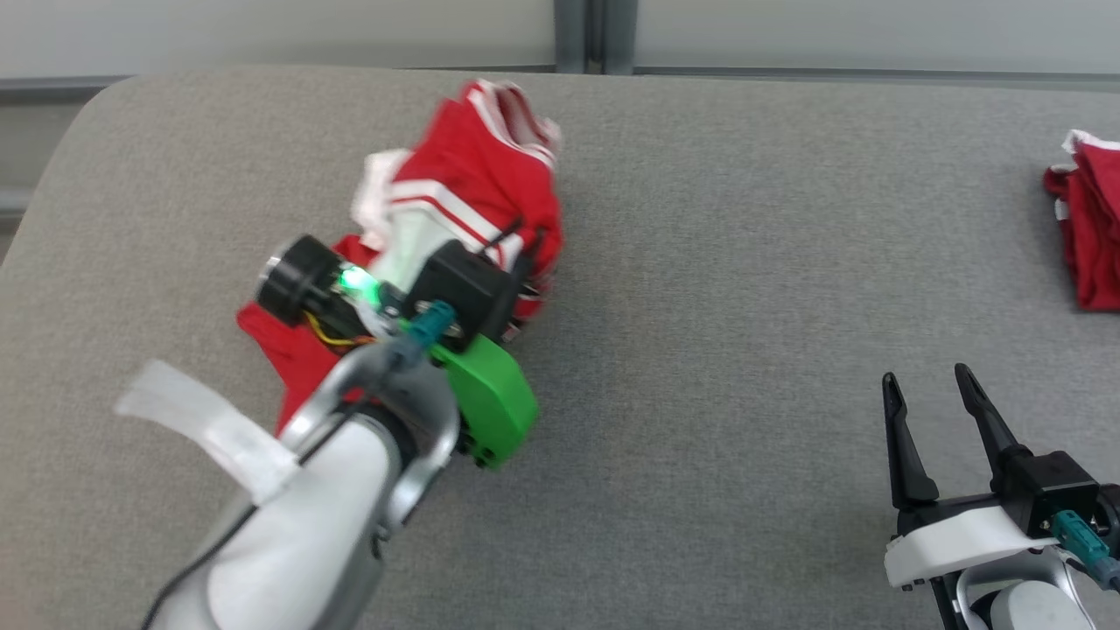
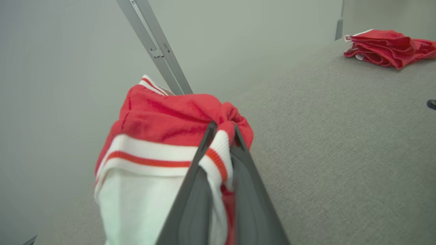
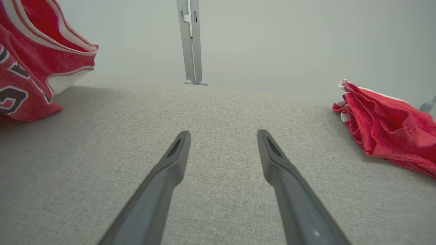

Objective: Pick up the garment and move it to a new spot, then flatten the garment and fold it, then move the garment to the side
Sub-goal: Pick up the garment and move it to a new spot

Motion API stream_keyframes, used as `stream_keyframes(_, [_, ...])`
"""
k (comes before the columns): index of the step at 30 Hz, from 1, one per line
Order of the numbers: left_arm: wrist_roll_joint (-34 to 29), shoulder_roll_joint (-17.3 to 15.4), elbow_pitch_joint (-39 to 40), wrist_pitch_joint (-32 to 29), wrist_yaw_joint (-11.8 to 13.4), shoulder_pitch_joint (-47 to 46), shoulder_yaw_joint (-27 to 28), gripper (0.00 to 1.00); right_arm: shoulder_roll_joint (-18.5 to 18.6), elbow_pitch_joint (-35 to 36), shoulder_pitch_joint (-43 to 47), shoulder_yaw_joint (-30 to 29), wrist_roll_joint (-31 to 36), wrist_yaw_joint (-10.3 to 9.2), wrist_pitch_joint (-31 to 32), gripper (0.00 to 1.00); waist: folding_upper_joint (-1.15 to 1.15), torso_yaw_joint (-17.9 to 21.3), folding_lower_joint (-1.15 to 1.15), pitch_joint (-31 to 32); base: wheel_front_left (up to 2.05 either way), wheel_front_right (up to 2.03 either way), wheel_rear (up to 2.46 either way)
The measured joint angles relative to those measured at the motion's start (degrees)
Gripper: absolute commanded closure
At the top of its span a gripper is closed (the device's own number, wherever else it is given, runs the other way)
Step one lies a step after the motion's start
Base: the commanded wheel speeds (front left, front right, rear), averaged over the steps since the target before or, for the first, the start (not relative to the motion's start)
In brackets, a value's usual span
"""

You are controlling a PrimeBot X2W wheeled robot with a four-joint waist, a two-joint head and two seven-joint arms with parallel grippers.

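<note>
Left gripper (image 2: 223,127): fingers drawn narrow and clamped on a fold of the garment (image 1: 472,175), at its white-and-red striped trim.

Garment: red with white trim, bunched in a heap at the upper centre-left of the head view. Its lower edge rests on the grey table (image 1: 744,262).

Right gripper (image 1: 926,381): lower right of the head view, fingers spread wide and holding nothing, over the table.

A second red cloth (image 1: 1089,227) lies folded at the right edge, well apart from both grippers.
</note>
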State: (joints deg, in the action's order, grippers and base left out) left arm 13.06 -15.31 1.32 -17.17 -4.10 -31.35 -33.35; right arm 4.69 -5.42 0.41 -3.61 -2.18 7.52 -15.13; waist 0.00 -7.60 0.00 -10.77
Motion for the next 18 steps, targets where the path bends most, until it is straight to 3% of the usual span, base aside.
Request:
stream_keyframes(4, [-0.7, 5.0, 0.1, -2.8, -0.9, 1.6, -8.2, 1.0, -0.7, -0.4, -0.3, -0.1, -0.5, 0.0, 0.0, 0.0, 0.0, 3.9, 0.0, 1.4, 0.0, 0.0, 0.0])
stream_keyframes(8, [-3.3, 9.6, -6.4, -1.3, -0.7, 1.2, -13.1, 1.0, -1.1, -0.6, -1.6, 0.0, -1.0, 0.0, 0.0, 0.0, 0.0, 8.3, 0.0, 1.7, 0.0, 0.0, 0.0])
stream_keyframes(13, [-5.2, 11.8, -15.6, 3.9, 1.7, -0.7, -16.8, 1.0, -1.6, -1.2, -2.8, -0.7, -1.8, 0.0, 0.0, 0.0, 0.0, 14.2, 0.0, 1.0, 0.0, 0.0, 0.0])
stream_keyframes(16, [-5.5, 12.3, -19.5, 8.1, 1.6, -2.8, -20.1, 1.0, -1.6, -1.7, -2.9, -1.4, -2.0, 0.0, 0.0, 0.0, 0.0, 17.5, 0.0, 0.3, 0.0, 0.0, 0.0])
stream_keyframes(17, [-4.6, 12.3, -19.8, 10.8, 1.6, -3.3, -21.1, 0.67, -1.6, -2.0, -2.9, -1.5, -2.3, 0.0, 0.0, 0.0, 0.0, 18.6, 0.0, 0.1, 0.0, 0.0, 0.0])
stream_keyframes(18, [-2.1, 12.4, -19.8, 12.4, 1.9, -3.3, -22.1, 0.17, -1.7, -2.3, -2.9, -1.5, -2.7, 0.0, 0.0, 0.0, 0.0, 19.5, 0.0, -0.2, 0.0, 0.0, 0.0])
